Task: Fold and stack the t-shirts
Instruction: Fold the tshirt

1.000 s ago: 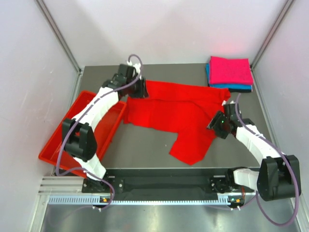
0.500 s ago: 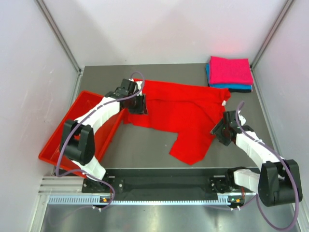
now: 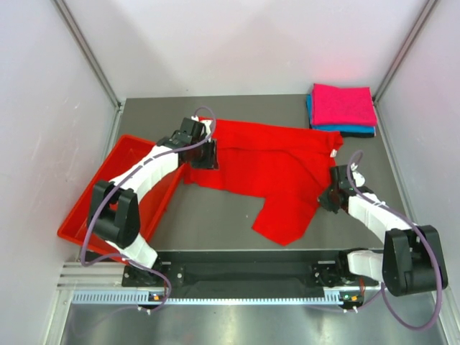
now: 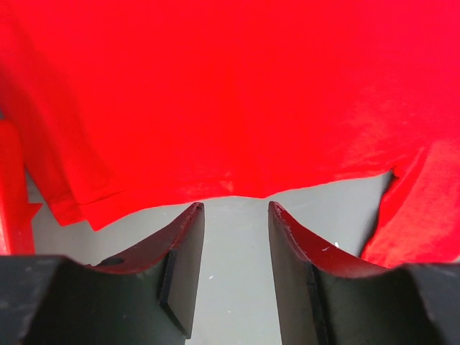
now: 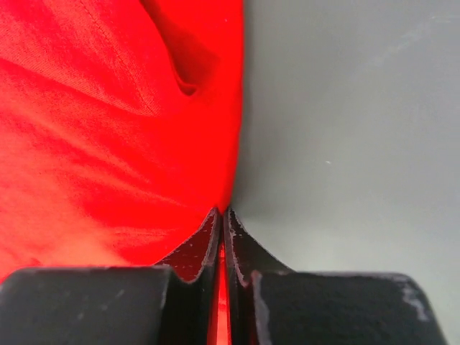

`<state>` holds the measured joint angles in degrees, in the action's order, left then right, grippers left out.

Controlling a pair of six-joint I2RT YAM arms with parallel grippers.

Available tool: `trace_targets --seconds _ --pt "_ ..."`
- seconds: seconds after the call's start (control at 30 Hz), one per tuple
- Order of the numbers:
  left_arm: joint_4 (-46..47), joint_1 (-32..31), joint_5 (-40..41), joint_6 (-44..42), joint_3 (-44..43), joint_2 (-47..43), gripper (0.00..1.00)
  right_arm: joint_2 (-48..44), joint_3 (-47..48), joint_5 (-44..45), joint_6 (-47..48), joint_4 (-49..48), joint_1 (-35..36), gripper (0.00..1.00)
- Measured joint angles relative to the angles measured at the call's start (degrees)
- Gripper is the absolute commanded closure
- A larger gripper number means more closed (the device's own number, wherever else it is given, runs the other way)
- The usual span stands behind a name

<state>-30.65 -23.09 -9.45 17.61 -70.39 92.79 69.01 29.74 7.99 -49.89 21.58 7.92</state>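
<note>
At the far right corner of the tabletop [image 3: 215, 219]: magenta-pink folded cloth t-shirt [image 3: 343, 104] stacked on teal-blue folded t-shirt [image 3: 341, 130], two done. Mid-tabletop: bright red cloth t-shirt [image 3: 266, 169] lying open, rumpled, not yet folded. Left tool [image 4: 233, 210] spread, empty, over its hem towards the tabletop's left edge. Right tool [image 5: 221, 213] pressed together, pinching its right-hand border. Judged roughly halfway: red fold and stacking remain
</note>
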Motion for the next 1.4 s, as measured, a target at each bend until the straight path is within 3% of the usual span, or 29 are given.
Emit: trace_targets --seconds 0.2,0.43,0.57,0.9,1.0,1.13,1.2,1.4 --pt "-0.81 -1.4 2.56 0.02 0.0 1.75 0.54 1.55 4.0 1.92 4.33 5.66 -1.86 1.0" --pt "-1.77 -2.73 4.2 0.0 0.0 1.77 0.54 3.21 6.54 1.03 14.03 10.49 -13.49 1.0" --pt "-1.95 -3.26 4.2 0.24 0.63 1.75 0.54 3.21 7.48 1.4 16.44 13.42 -15.93 0.99" --pt "1.84 -5.05 2.82 3.56 12.85 1.66 0.57 12.98 17.81 6.62 21.49 17.07 -17.92 0.97" --pt "2.29 -5.09 2.95 4.57 14.58 1.66 0.57 15.43 18.93 7.23 22.51 17.14 -18.36 0.91" --pt "3.13 -5.16 3.87 5.53 16.02 1.31 0.58 15.28 18.91 7.85 23.41 18.67 -18.69 0.68" --pt "3.08 -5.22 4.81 5.88 16.55 0.7 0.59 13.73 18.91 8.37 23.85 19.74 -19.08 0.64" --pt "1.57 -5.35 7.74 6.27 17.44 -0.35 0.59 5.11 20.81 5.46 24.57 23.87 -18.69 0.75"
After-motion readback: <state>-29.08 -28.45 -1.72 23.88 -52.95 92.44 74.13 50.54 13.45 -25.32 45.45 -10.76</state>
